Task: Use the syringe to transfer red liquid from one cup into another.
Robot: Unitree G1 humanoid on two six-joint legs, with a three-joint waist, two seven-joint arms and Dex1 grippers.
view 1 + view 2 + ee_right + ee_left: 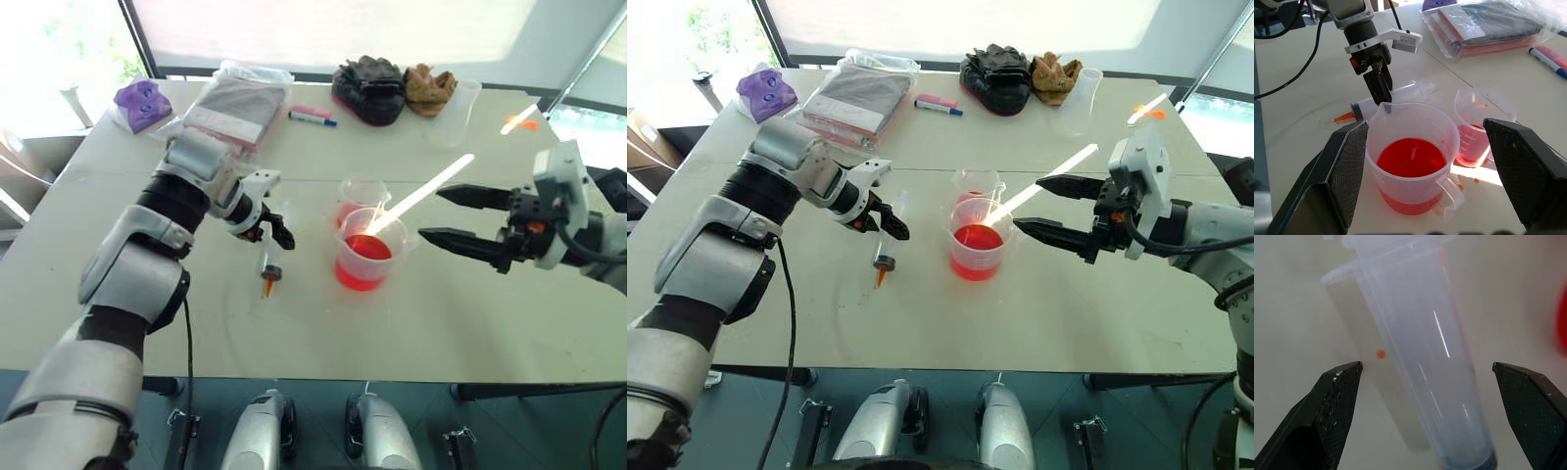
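Observation:
The syringe [267, 270] lies flat on the table, its orange tip [265, 290] toward the near edge. My left gripper [272, 235] hangs open just over its barrel [1420, 357], one finger on each side, touching neither. To the right stands a handled beaker [364, 257] holding red liquid [367, 247]. Close behind it is the smaller cup [361, 199] with a thin red layer at the bottom. My right gripper [431, 213] is held open and empty, level, just right of the beaker and pointing at it.
At the back of the table [470, 323] lie a bagged book [235, 106], a purple object [144, 103], a pink-and-blue marker [312, 116], black gloves [369, 88], a brown glove [429, 86] and an empty clear cup [456, 113].

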